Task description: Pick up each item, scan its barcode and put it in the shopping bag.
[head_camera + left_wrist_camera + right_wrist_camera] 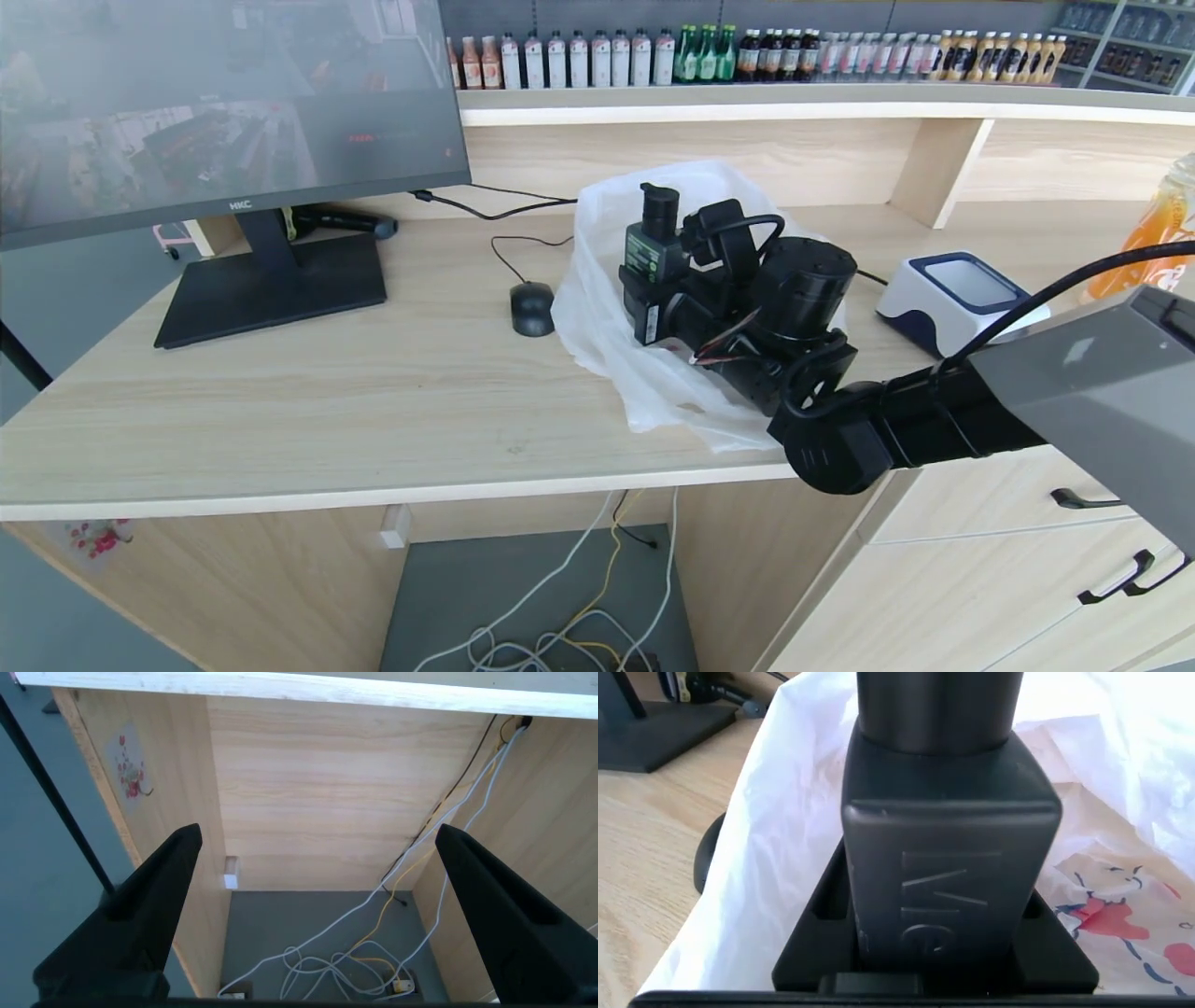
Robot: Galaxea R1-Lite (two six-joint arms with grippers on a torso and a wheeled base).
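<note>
R: we found the right pincer (943,952) poised in the shopping bag (597,289) on the surface (373,392), likely for a drop-in; grip we couldn't tell | L: left pincer (318,905) hung apart, empty, below the surface, presumably parked clear.

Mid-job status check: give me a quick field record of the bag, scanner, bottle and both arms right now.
shopping bag: white plastic, open, on the counter between the mouse and the scanner
scanner: white and blue, on the bag's right
right arm: stretched over the bag, its end at the bag's mouth
dark block: over the bag; item or gripper part, cannot tell
left gripper: open, empty, below the countertop, facing cables
orange bottle: far right, base hidden
</note>
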